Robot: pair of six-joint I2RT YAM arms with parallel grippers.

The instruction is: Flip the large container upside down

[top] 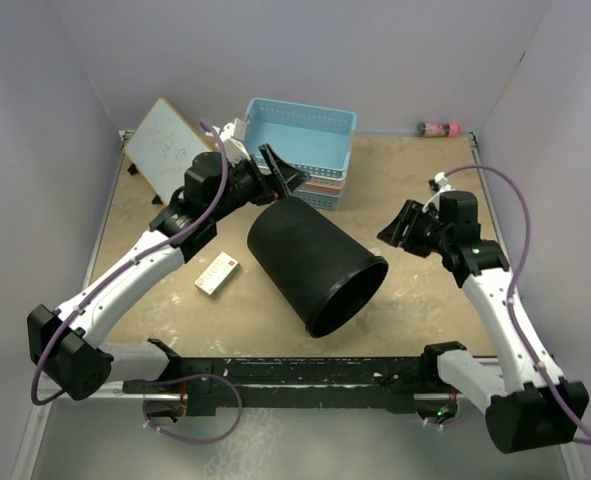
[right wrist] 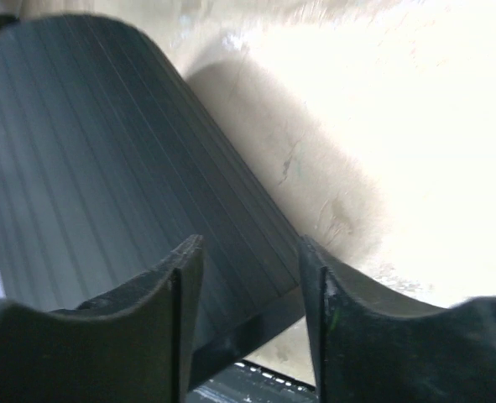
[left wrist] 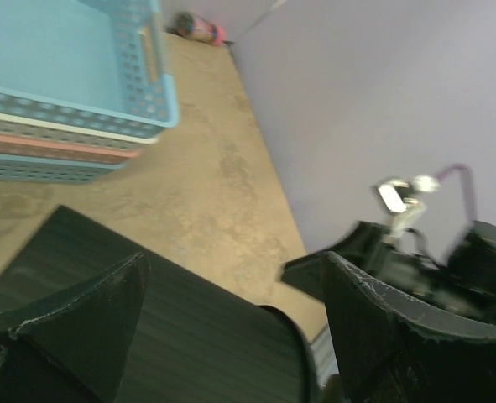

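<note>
Bin (top: 315, 265) on side. Baskets (top: 310, 140) just behind, box (top: 216, 272) left. Left gripper (top: 283, 172) near base, right gripper (top: 395, 232) beside; both spread, empty.

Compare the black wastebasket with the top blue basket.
The wastebasket is black, round and tall; the blue basket is rectangular and shallow. The wastebasket is tipped on its side, mouth toward the near right; the blue basket sits upright atop a stack. The wastebasket's wall is solid, the blue basket's lattice. Both are open-topped.

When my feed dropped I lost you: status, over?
Large container on its side. Left pincer open at its base; right pincer open, apart. Baskets stacked behind.
</note>
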